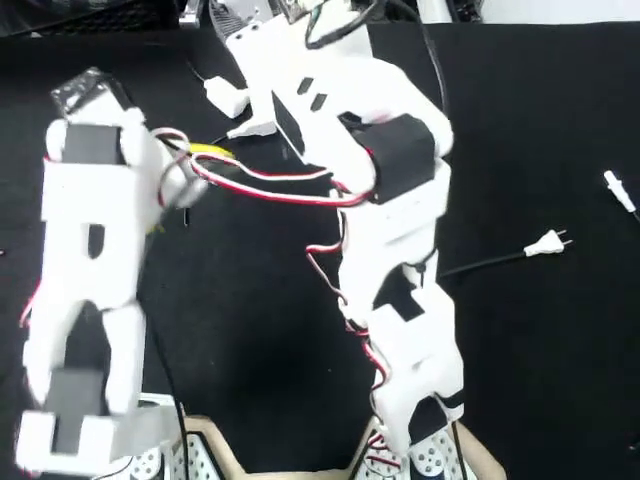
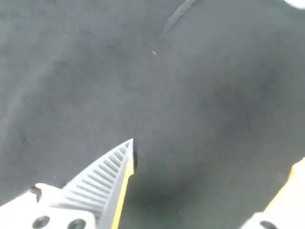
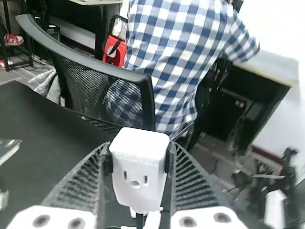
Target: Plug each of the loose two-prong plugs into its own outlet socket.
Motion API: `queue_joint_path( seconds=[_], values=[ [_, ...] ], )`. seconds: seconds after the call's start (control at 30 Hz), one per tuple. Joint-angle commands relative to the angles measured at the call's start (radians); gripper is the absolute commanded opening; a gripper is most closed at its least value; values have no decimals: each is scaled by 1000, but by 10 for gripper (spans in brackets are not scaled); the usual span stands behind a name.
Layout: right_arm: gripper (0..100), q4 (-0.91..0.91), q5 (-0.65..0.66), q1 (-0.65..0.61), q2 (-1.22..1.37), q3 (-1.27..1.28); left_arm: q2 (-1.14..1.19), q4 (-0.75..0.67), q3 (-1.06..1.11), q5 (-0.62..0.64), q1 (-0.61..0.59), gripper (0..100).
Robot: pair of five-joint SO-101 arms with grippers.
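Observation:
My right gripper (image 3: pixel 139 149) is shut on a white outlet socket (image 3: pixel 139 174), raised off the table with its slotted face toward the wrist camera. The left gripper (image 2: pixel 205 186) is open low over the bare black mat (image 2: pixel 157 105), with nothing between its ribbed fingers (image 2: pixel 107 176). In the high view the left gripper (image 1: pixel 188 185) hangs at the middle left. A white two-prong plug (image 1: pixel 547 242) on a black cable lies at the right, far from both arms. Another small white plug (image 1: pixel 620 190) lies near the right edge.
A white block (image 1: pixel 225 97) with a thin lead lies at the back of the mat. Red and white wires (image 1: pixel 260 178) span between the arms. A black cable (image 2: pixel 175 16) crosses the mat ahead of the left gripper. A chair (image 3: pixel 90 90) stands beyond the far edge.

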Motion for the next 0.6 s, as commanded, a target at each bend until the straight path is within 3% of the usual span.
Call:
queue_joint_path(
  seconds=[0.0, 0.23, 0.4, 0.57],
  values=[
    [11, -25, -68, 14, 5, -28, -195, 6, 59, -83, 36, 468],
    [11, -8, -158, 12, 48, -28, -425, -255, 320, -180, -39, 468],
    [11, 32, -192, -37, 48, -30, -674, -572, 601, -178, -36, 468],
    [11, 107, -198, -97, 48, -30, -971, -1002, 978, -137, -35, 468]
  ],
)
